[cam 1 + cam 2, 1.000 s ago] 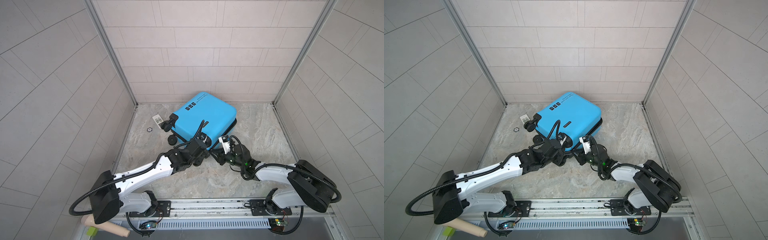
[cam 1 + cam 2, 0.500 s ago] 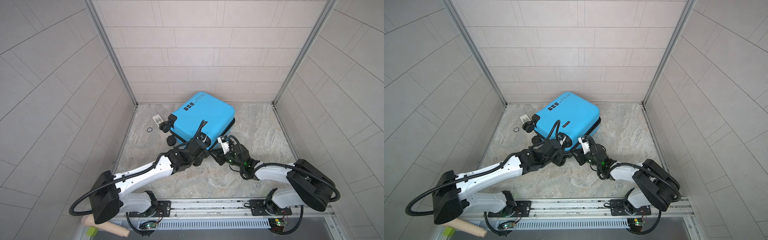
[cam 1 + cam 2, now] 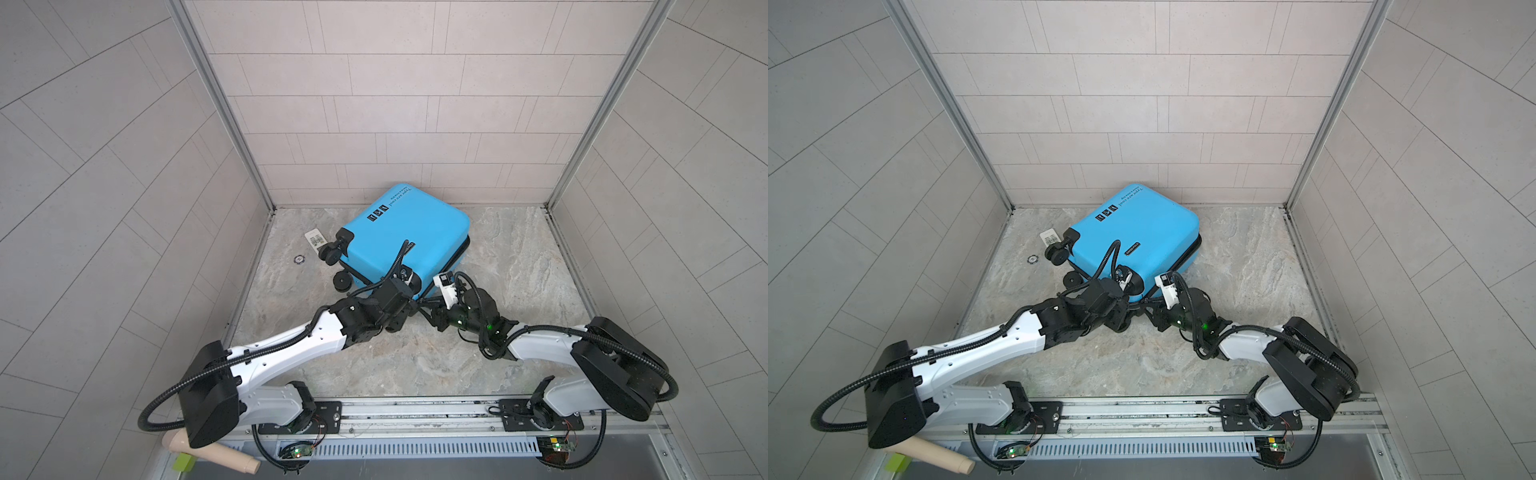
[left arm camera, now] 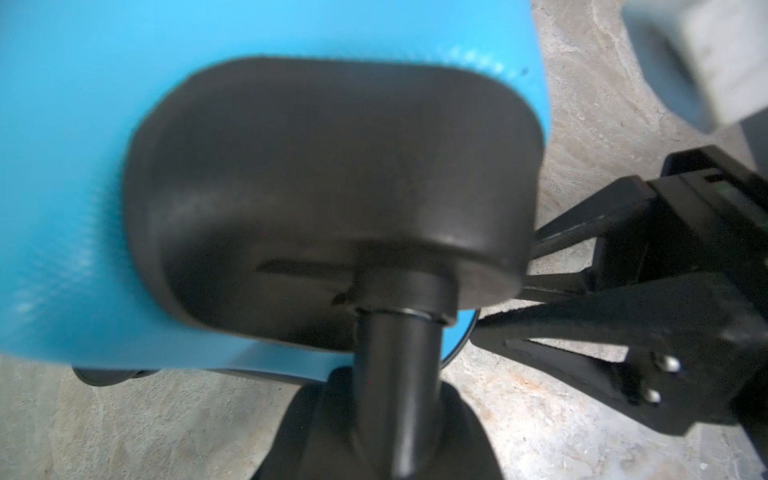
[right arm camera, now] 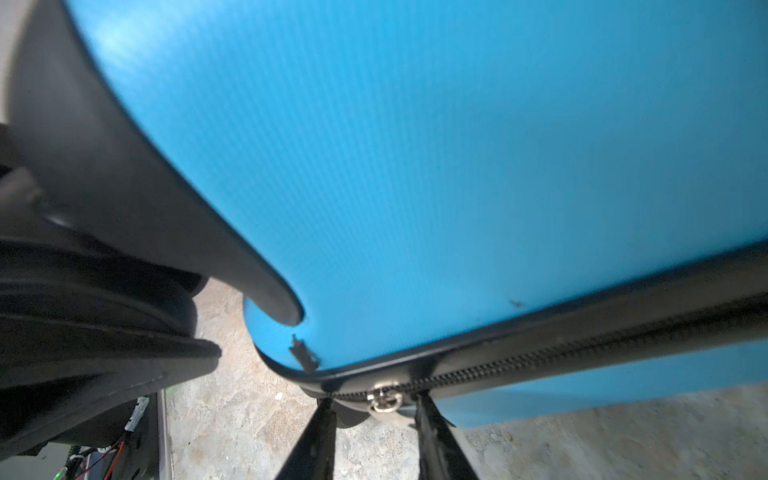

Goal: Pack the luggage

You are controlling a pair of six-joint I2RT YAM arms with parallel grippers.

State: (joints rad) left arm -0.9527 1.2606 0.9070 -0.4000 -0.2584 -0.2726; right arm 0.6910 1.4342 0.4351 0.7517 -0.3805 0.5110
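The luggage [image 3: 409, 232] [image 3: 1138, 232], a bright-blue hard-shell suitcase, lies flat and shut near the back wall in both top views. My left gripper [image 3: 409, 303] [image 3: 1125, 305] is at its near corner, shut on a black wheel [image 4: 386, 432] below the wheel mount [image 4: 332, 187]. My right gripper [image 3: 426, 309] [image 3: 1148, 309] meets the same corner from the right. In the right wrist view its fingers stand open [image 5: 374, 419] on either side of the silver zipper slider [image 5: 384, 401] on the black zipper band [image 5: 582, 349], not closed on it.
A white barcode tag [image 3: 314, 238] and a small ring [image 3: 298, 259] lie on the stone floor left of the luggage. Two more black wheels [image 3: 332, 253] [image 3: 343, 282] stick out on that side. Tiled walls close in on three sides.
My right gripper has edged slightly toward the luggage corner and its fingers have spread a little. The left arm and the luggage have hardly moved.
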